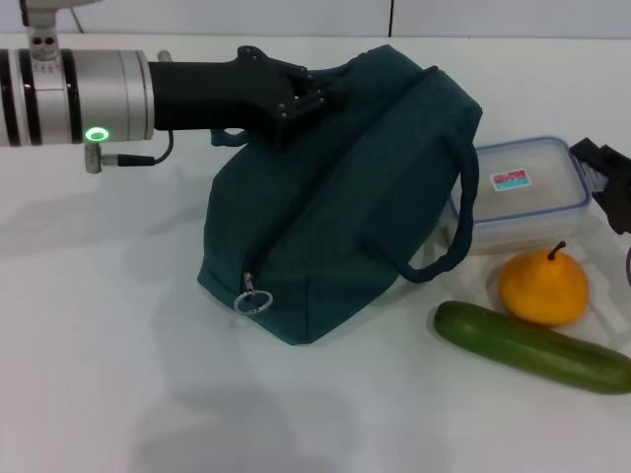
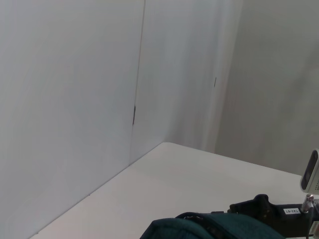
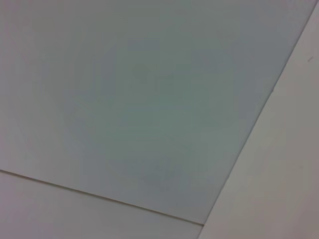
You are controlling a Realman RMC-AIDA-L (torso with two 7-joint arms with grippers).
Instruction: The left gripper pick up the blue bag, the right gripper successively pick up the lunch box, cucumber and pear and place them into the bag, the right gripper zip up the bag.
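The blue bag [image 1: 345, 197] stands tilted in the middle of the table, its zipper ring pull [image 1: 253, 301] at the near low end. My left gripper [image 1: 301, 99] reaches in from the left and is shut on the bag's top edge, holding it up. The lunch box [image 1: 523, 192] lies right of the bag, with the pear [image 1: 543, 286] in front of it and the cucumber [image 1: 532, 345] nearest. My right gripper [image 1: 603, 172] shows only partly at the right edge, beside the lunch box. The left wrist view shows the bag's top [image 2: 209, 226] and the right gripper [image 2: 264, 209] beyond it.
The white table [image 1: 118, 374] stretches left of and in front of the bag. One bag handle [image 1: 455, 227] hangs toward the lunch box. White wall panels [image 2: 75, 99] stand behind the table. The right wrist view shows only pale panels [image 3: 149, 99].
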